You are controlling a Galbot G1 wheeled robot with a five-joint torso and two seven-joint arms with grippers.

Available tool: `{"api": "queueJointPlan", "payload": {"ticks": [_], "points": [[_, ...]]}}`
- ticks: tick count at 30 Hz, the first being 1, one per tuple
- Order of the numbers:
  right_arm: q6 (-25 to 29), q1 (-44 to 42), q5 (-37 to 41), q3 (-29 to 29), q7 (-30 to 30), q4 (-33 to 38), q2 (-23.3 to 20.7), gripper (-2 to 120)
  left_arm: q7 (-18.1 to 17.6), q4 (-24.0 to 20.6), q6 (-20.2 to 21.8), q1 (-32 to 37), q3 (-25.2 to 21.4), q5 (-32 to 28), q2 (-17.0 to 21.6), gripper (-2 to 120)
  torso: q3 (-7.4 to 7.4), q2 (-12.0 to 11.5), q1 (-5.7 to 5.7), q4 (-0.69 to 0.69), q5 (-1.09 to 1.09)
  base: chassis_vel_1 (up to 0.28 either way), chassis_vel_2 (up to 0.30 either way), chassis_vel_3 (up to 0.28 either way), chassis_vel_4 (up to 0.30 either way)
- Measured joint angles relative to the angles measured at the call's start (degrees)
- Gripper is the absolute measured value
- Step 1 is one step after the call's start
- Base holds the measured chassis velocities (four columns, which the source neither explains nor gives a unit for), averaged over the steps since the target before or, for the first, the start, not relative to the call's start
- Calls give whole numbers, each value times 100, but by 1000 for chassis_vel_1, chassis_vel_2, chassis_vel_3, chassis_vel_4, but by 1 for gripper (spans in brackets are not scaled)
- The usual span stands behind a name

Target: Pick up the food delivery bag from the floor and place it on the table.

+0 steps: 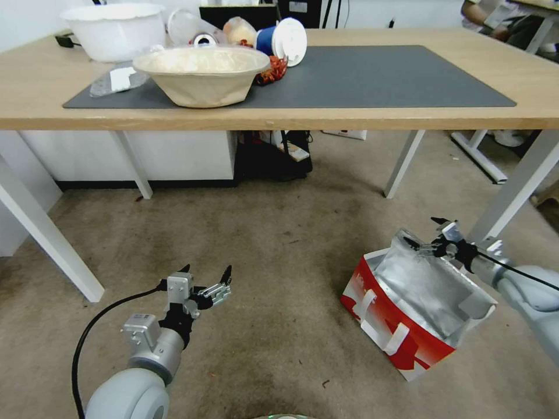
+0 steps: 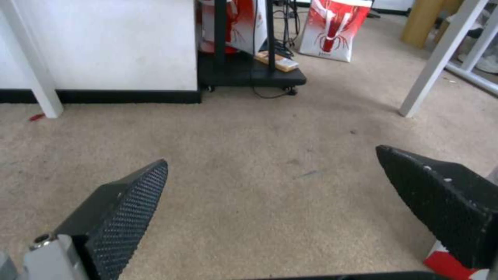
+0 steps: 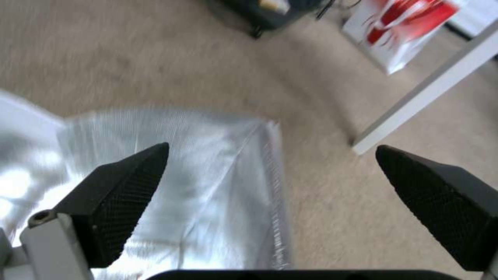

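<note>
— Bag first: what does it look like?

— Boxy red-and-white paper food delivery bag (image 1: 407,317) with crinkled silver foil lining (image 3: 207,186), flat white handles and a gaping top. It stands on the stained beige carpet floor (image 1: 279,279), tilted, just in front of the light-wood table (image 1: 361,110), beside a white leg at that table's right end.

— Grippers?

— Right gripper (image 1: 428,235) hangs at the bag's far foil rim, black fingers spread wide, one over the foil, one over carpet. Left gripper (image 1: 205,273) hovers over bare carpet, well apart from the bag, fingers also spread.
</note>
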Motion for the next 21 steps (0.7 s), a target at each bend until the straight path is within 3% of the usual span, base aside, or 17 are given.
{"api": "queueJointPlan", "payload": {"ticks": [10, 21], "points": [[85, 677, -231, -606, -334, -831, 169, 99, -3, 64, 9, -40, -94, -12, -7, 100, 0, 1, 0, 0, 0, 0, 0, 0, 0], [21, 818, -201, -775, -526, -1012, 239, 67, -7, 95, 11, -45, -101, -22, -42, 100, -1, 1, 0, -1, 0, 0, 0, 0, 0]]}}
